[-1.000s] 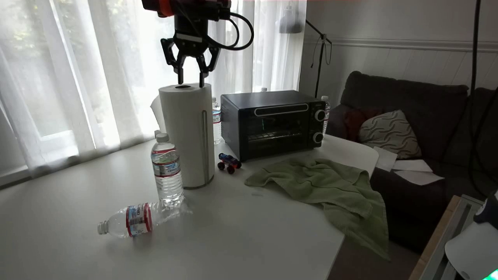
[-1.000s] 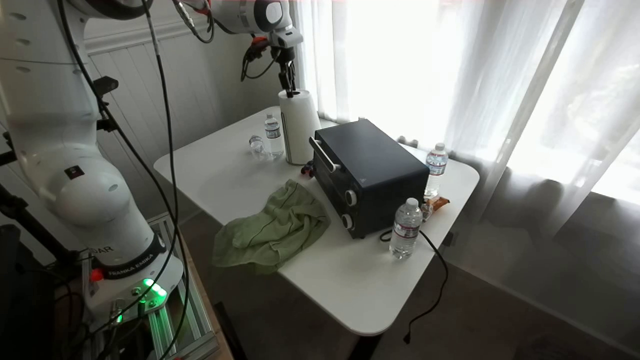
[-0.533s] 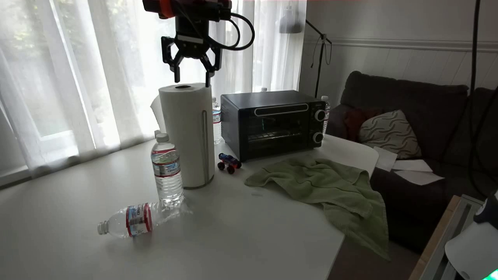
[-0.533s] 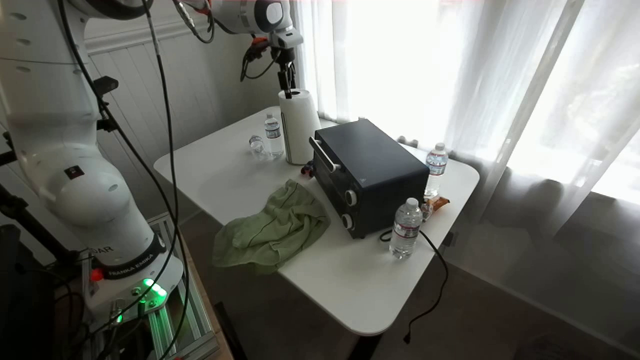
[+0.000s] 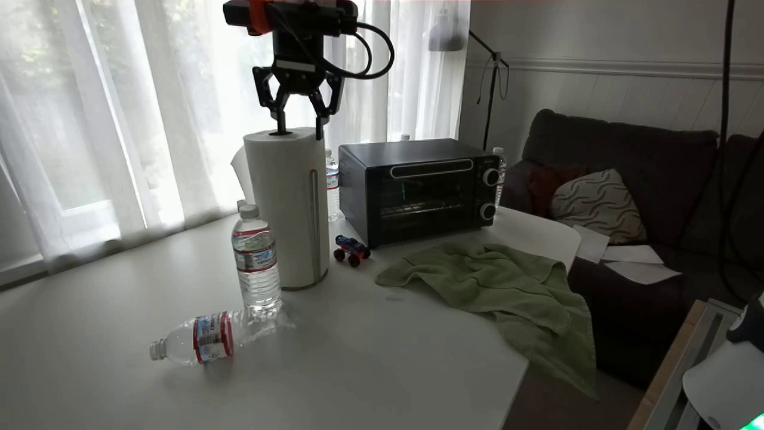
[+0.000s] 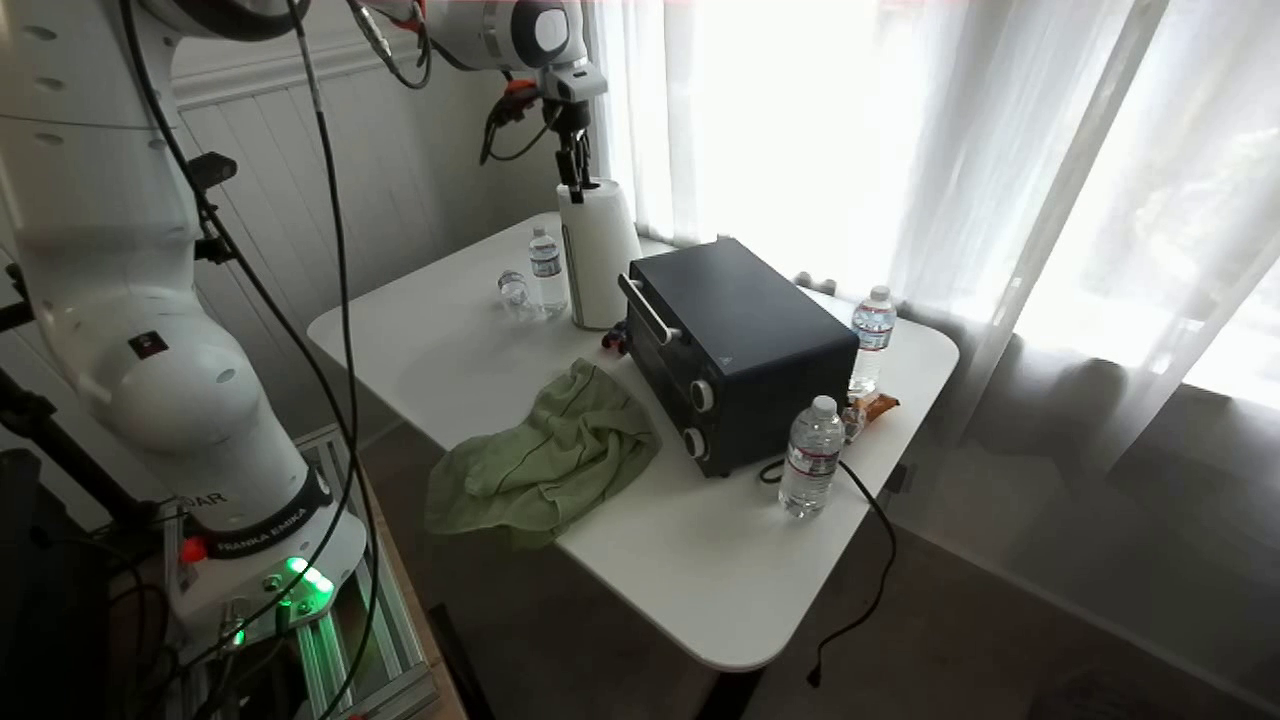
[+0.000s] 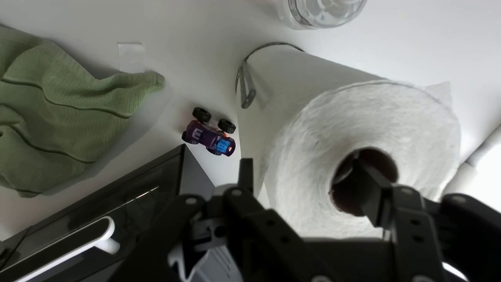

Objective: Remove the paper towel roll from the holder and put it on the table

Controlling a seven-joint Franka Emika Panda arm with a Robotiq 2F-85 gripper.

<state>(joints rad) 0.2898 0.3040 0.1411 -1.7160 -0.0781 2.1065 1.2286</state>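
Home by furnishings, likely living room. Dark sofa [image 5: 624,143] with patterned cushion [image 5: 597,206] beyond rounded corner of white table [image 5: 382,358]; panelled wall [image 5: 656,98] behind sofa. Sheer curtains [image 5: 152,107] run along one long edge. Pole lamp [image 5: 446,37] rises behind toaster oven [image 5: 418,191], foot hidden. Green towel [image 5: 495,283] hangs over opposite edge.

- Toy truck [image 5: 352,250]: noted just beside the toaster oven [image 5: 418,191].
- Green cloth [image 5: 507,286]: found crumpled before the toaster oven.
- Capped bottle [image 6: 812,457]: recorded upright near the toaster oven.
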